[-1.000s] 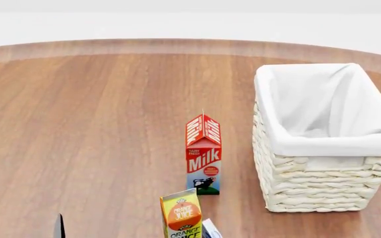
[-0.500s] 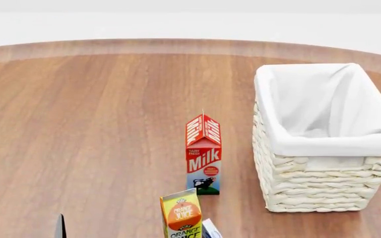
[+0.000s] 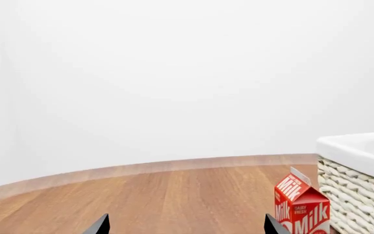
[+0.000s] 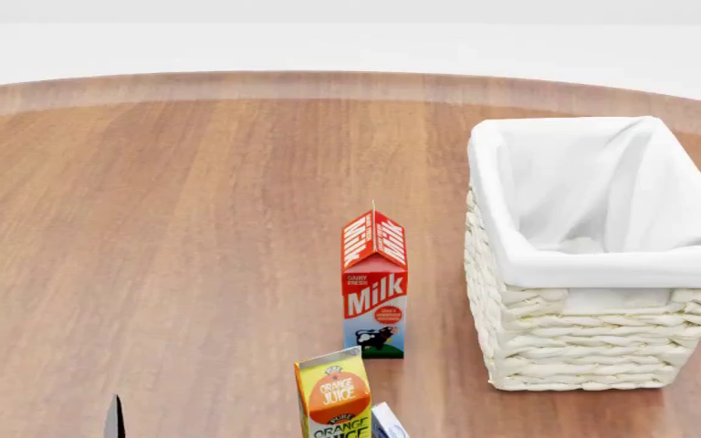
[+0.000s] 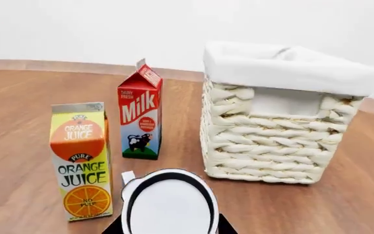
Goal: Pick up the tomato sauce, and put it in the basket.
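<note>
The tomato sauce (image 5: 169, 202) shows in the right wrist view as a white oval face with a black rim, close to the camera. My right gripper (image 5: 169, 230) is shut on it, with a dark finger against each side. In the head view only a small white and blue corner of another thing shows beside the orange juice carton; the right gripper is out of that view. The cream wicker basket (image 4: 594, 342) (image 5: 271, 141) (image 3: 362, 190) with its white liner stands at the right, apart from the sauce. My left gripper (image 4: 41, 420) (image 3: 187, 228) is open and empty at the near left.
A red milk carton (image 4: 375, 283) (image 5: 140, 119) (image 3: 302, 207) stands upright just left of the basket. An orange juice carton (image 4: 335, 400) (image 5: 82, 158) stands nearer me, next to the sauce. The round wooden table (image 4: 180, 228) stretches bare to the left and back.
The left gripper's fingertips have hardly moved at the lower edge of the head view. The cartons and basket have not moved.
</note>
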Tool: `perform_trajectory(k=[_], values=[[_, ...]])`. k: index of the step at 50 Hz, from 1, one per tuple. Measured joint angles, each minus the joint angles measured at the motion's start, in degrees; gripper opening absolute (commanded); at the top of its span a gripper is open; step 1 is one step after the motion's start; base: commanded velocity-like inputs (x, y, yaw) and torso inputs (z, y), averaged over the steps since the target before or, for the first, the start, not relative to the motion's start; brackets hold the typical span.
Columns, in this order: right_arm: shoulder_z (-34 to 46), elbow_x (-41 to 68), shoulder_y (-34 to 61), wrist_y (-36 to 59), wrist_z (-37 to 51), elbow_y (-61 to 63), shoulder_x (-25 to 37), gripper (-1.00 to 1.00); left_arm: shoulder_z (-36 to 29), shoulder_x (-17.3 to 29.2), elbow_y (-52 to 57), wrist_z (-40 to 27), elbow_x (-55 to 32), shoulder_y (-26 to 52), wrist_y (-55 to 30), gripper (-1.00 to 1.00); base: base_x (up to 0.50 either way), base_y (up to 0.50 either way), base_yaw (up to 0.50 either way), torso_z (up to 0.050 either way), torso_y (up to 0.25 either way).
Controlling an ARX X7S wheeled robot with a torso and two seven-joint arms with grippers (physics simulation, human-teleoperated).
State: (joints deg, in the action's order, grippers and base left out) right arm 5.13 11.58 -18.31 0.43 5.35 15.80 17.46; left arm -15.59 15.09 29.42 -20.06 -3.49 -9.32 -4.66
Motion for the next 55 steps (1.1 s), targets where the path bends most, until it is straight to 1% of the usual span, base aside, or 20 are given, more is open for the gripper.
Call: perform_trajectory(k=[13, 23, 40, 55], values=[[-4.35, 4.23, 5.62, 9.67, 3.46, 15.87, 3.35, -1.00, -0.19, 0.51, 0.05, -0.44, -0.67, 0.08, 0.09, 1.00, 0.00, 0.00, 0.00, 0.000, 0.000], [-6.41, 8.38, 14.85, 16.95, 4.90, 19.37, 5.03, -1.00, -0.36, 0.87, 0.25, -0.81, -0.93, 0.11, 0.08, 1.00, 0.00, 0.00, 0.00, 0.000, 0.001], [-6.32, 12.33, 35.15, 27.65, 6.88, 15.90, 6.59, -1.00, -0.72, 1.38, 0.27, -1.43, -1.24, 0.30, 0.07, 1.00, 0.00, 0.00, 0.00, 0.000, 0.000], [-2.73, 10.46, 52.16, 30.82, 7.27, 4.94, 5.86, -1.00, -1.05, 1.74, 0.01, -1.87, -1.55, 0.62, 0.09, 1.00, 0.00, 0.00, 0.00, 0.000, 0.000]])
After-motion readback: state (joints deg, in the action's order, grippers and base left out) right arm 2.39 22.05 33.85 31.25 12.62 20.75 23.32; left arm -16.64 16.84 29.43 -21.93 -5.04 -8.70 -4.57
